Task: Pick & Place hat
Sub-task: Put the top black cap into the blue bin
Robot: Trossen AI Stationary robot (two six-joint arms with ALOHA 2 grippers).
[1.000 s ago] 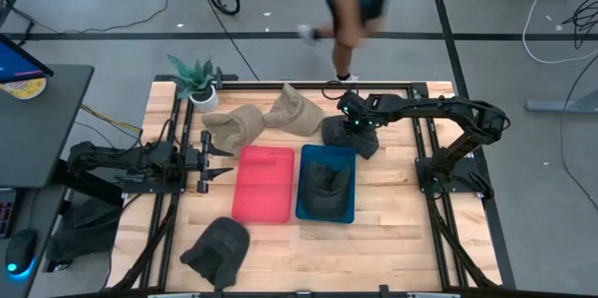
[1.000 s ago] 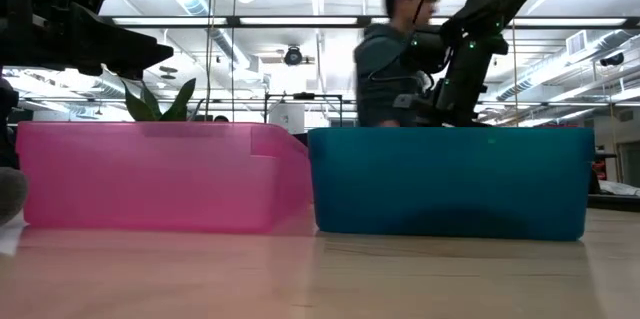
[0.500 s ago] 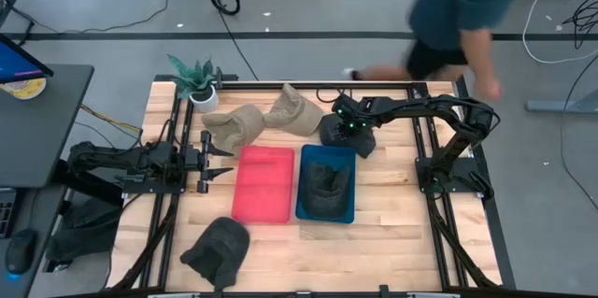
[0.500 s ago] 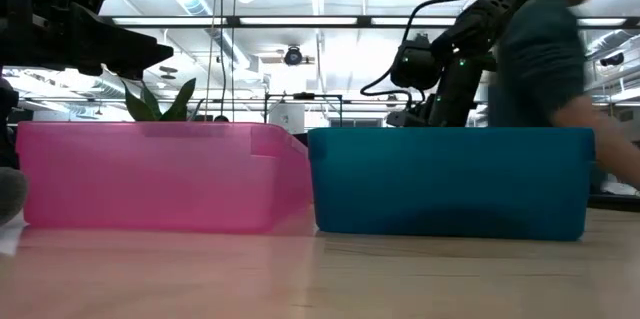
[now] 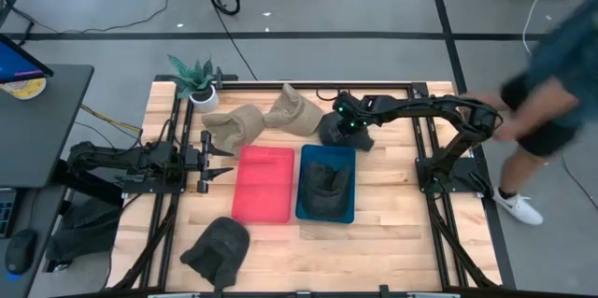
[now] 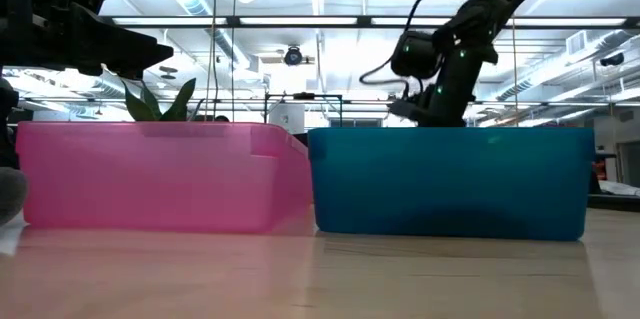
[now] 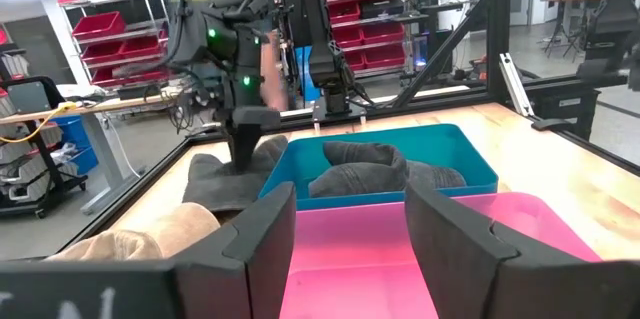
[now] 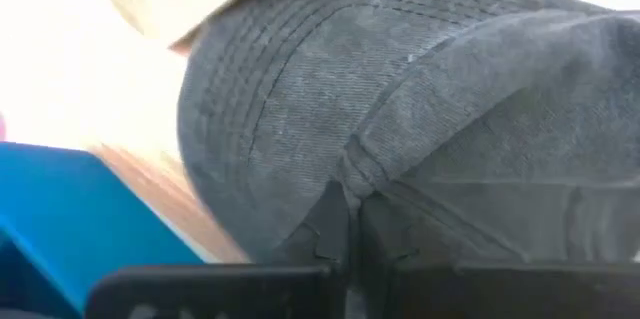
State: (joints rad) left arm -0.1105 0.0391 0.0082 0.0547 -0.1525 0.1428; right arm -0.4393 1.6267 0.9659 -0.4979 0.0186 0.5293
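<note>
A dark grey hat (image 5: 350, 137) lies on the table beyond the far end of the blue bin (image 5: 301, 206). My right gripper (image 5: 338, 128) is down on it from above, shut on its cloth (image 8: 260, 99). Another dark hat (image 5: 325, 181) lies inside the blue bin. The pink bin (image 5: 264, 184) stands beside the blue one. Two tan hats (image 5: 234, 122) (image 5: 294, 111) lie at the far side, and one more dark hat (image 5: 217, 247) at the near left. My left gripper (image 5: 220, 158) hovers open left of the pink bin, fingers (image 7: 265, 244) level. My right gripper pinches a raised fold of the dark grey hat (image 8: 352, 174), where the stitched brim meets the crown, between its two shut fingers (image 8: 325, 227). The fingers slant steeply down from above. The hat rests on the table.
A potted plant (image 5: 194, 81) stands at the far left corner. A black frame (image 5: 439, 186) runs around the table edge. A person (image 5: 551, 74) moves past the far right of the table.
My right gripper has shut on the dark grey hat, rolling a little and edging toward the table's left as it did. The hat stays on the table. Behind the table a person has walked from the middle to the right.
</note>
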